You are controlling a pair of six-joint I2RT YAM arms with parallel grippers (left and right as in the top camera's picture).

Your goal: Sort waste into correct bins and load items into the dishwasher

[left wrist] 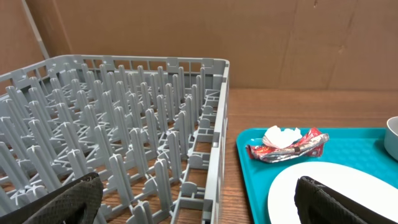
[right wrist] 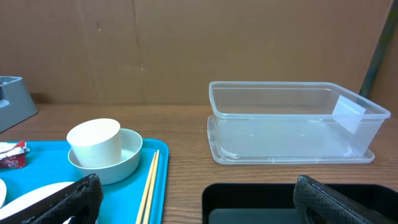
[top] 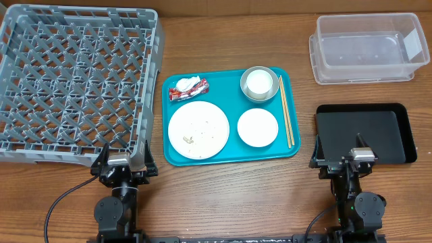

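Note:
The grey dishwasher rack [top: 74, 81] fills the left side. On a teal tray sit a white plate [top: 198, 130] with rice bits [top: 190, 140], a small white bowl [top: 257, 127], a steel bowl [top: 270, 91] holding a white cup [top: 258, 82], chopsticks [top: 286, 120], and a red-and-white wrapper [top: 192, 90] with a paper wad [top: 185, 84]. A clear tub [top: 368, 48] and a black tray [top: 364, 133] lie at the right. My left gripper [top: 125, 164] stands open and empty at the rack's near corner. My right gripper [top: 347, 162] stands open and empty at the black tray's near edge.
The teal tray [top: 229, 154] lies between the rack and the bins, with strips of wooden table [top: 223, 196] on each side and in front. In the left wrist view the rack wall [left wrist: 217, 124] stands close to the tray edge [left wrist: 249, 180]. A brown cardboard wall [right wrist: 186, 43] closes the back.

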